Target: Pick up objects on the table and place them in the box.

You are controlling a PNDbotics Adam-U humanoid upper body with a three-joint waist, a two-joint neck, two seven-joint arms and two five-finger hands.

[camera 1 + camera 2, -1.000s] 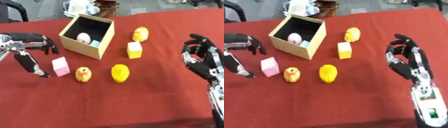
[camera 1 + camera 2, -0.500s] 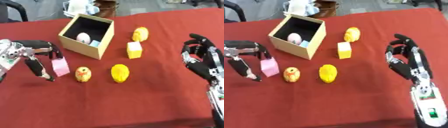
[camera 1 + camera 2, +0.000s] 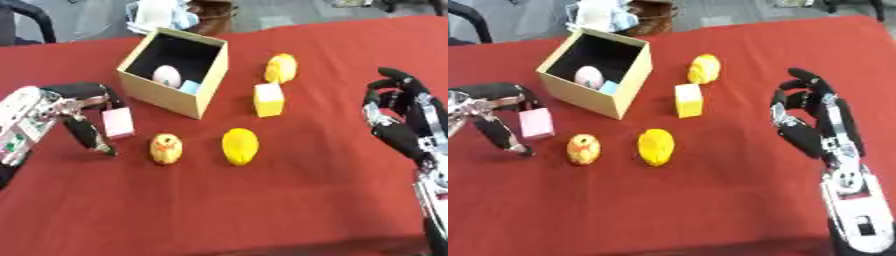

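Objects for the box are lying scattered on a table (image 3: 262, 210) draped in dark red cloth: a small pale pink rectangular block (image 3: 117, 123) at about nine o'clock, an orange-yellow egg-shaped toy with a red mark (image 3: 165, 148) at about seven o'clock, a plain yellow rounded toy (image 3: 240, 146) just to the right of it near the middle, a yellow cube (image 3: 269, 99) above that, and a yellow rounded figure (image 3: 281, 68) at about twelve o'clock. An open tan cardboard box with a dark inside (image 3: 194, 90) is standing at about eleven o'clock, turned corner-on, and it is holding a pale pink egg-shaped object (image 3: 166, 76) with a small light blue piece (image 3: 190, 87) beside it. Left robot hand (image 3: 74, 107) is reaching in from nine o'clock with its fingers arched over the pink block; dark fingers are touching the block's upper end while the thumb is pointing down to the cloth just to the block's left, apart from it, so the block is not being pinched and whether it is resting on the cloth or being lifted cannot be told. Right robot hand (image 3: 802, 117) is hovering at three o'clock, well apart from every object, palm toward the middle of the table, fingers loosely bent and holding nothing. Beyond the far edge of the table, at twelve o'clock, some pale clutter (image 3: 159, 14) is showing, too blurred to make out.
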